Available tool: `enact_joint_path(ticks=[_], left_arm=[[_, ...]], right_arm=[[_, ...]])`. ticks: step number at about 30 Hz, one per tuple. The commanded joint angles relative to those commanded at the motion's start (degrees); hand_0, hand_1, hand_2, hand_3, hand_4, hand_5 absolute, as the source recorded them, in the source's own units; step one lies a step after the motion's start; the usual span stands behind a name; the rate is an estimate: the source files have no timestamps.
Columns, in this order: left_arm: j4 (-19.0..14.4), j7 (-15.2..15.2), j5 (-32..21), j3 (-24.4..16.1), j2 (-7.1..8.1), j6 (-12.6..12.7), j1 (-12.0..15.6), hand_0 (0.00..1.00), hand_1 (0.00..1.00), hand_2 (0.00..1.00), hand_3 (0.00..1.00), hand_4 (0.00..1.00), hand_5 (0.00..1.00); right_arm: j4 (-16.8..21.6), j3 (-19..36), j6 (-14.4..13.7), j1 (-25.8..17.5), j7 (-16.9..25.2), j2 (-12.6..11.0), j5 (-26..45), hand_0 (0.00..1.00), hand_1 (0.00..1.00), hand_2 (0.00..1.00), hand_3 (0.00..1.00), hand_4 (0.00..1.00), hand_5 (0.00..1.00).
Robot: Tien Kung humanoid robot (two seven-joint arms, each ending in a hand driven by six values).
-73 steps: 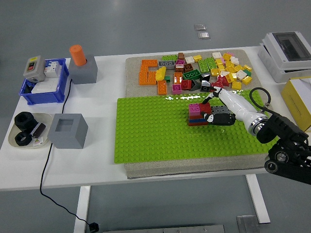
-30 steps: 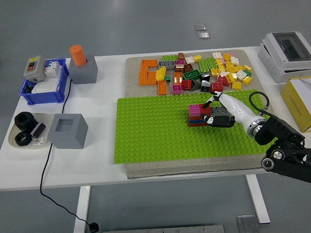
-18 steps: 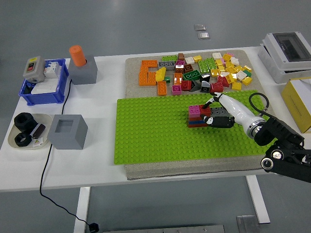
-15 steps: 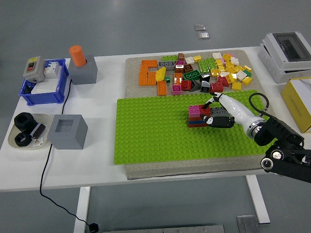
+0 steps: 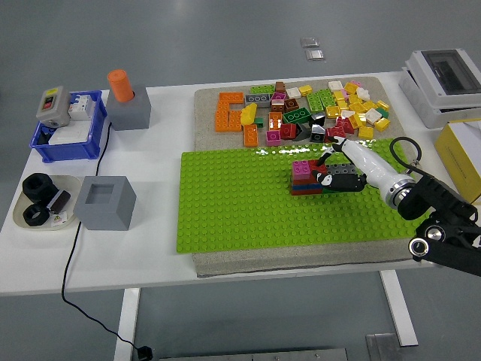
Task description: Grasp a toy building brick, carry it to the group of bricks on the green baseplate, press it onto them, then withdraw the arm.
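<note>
The green baseplate point(image 5: 240, 203) lies on a grey mat at the table's middle. A small group of bricks point(image 5: 303, 179) stands on its upper right part, with a pink brick point(image 5: 301, 167) on top of red, blue and green layers. My right hand point(image 5: 329, 170) comes in from the right and rests against the group's right side. Its thumb is above and its black fingers point(image 5: 342, 180) are curled around a red brick point(image 5: 319, 171) set on the group next to the pink one. The left arm is out of view.
A heap of loose bricks point(image 5: 301, 113) lies on the mat behind the baseplate. At the left are a grey block with an orange cylinder point(image 5: 120, 86), a blue bin point(image 5: 66, 126), a hollow grey block point(image 5: 105, 201) and a tray with black parts point(image 5: 41, 204). Boxes point(image 5: 447, 83) stand at the right.
The right forearm and wrist have shifted slightly to the right. The fingers stay against the brick group, which has not moved.
</note>
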Motion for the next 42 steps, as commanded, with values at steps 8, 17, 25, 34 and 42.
enact_joint_path(ticks=[8, 17, 25, 34, 42], left_arm=[[0.0, 0.1, 0.0, 0.0, 0.00, 0.0, 0.0, 0.820, 0.801, 0.755, 0.754, 0.857, 0.577], [0.0, -0.2, -0.5, 0.3, 0.02, 0.0, 0.1, 0.820, 0.802, 0.757, 0.756, 0.856, 0.577], [-0.2, 0.0, -2.0, 1.2, 0.00, 0.4, 0.2, 0.820, 0.800, 0.757, 0.761, 0.856, 0.577], [-0.3, 0.3, -2.9, 2.0, 0.70, 0.5, -0.4, 0.820, 0.793, 0.755, 0.766, 0.855, 0.580], [-0.4, 1.2, -1.7, 1.5, 2.26, 0.1, -1.1, 0.815, 0.775, 0.745, 0.767, 0.851, 0.578]], right_arm=[[1.1, 2.8, -0.7, -1.2, 0.4, -1.0, -0.7, 0.971, 0.998, 0.992, 0.580, 0.683, 0.381], [3.6, 15.3, -4.5, -10.4, 2.2, -3.7, -5.2, 0.963, 0.979, 0.976, 0.759, 0.738, 0.303], [4.1, 30.7, -7.6, -21.3, 6.7, -2.2, -5.3, 0.912, 0.917, 0.929, 0.822, 0.736, 0.303], [3.3, 45.5, -8.4, -30.2, 11.1, 0.2, -3.3, 0.875, 0.890, 0.911, 0.821, 0.723, 0.313], [2.9, 56.9, -8.4, -35.0, 18.6, 2.7, 3.6, 0.798, 0.784, 0.830, 0.760, 0.719, 0.319]])
